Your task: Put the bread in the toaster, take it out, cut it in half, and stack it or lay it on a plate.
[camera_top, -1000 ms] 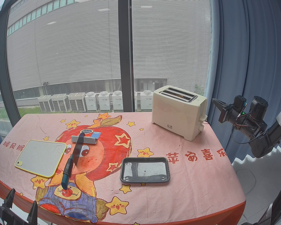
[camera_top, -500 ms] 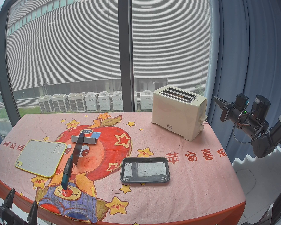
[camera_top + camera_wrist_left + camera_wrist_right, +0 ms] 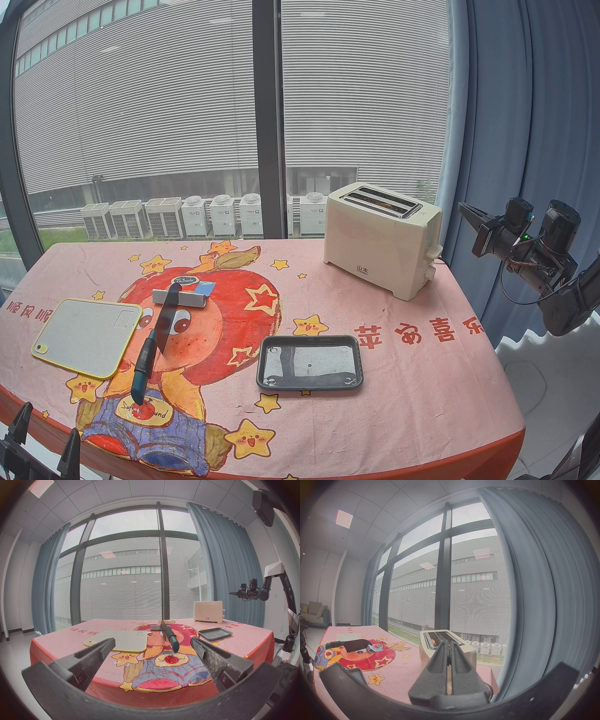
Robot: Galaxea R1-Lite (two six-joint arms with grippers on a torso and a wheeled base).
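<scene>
Holds right gripper point(image 3: 465, 210) pinched tight, empty, off the right edge of the table point(image 3: 400, 406) beside the far-corner toaster point(image 3: 381, 240). From the right wrist, glimpses bread point(image 3: 433, 642) in its slot. Holds left gripper point(image 3: 152, 642) splayed wide, empty, at the near edge.

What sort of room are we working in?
Probably an office or lab staged as a kitchen: tiled ceiling, tall window, and a table holding a toaster and cutting board.

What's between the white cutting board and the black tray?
The knife lies there on the tablecloth, blade propped on a small grey rest; the head view shows it.
</scene>
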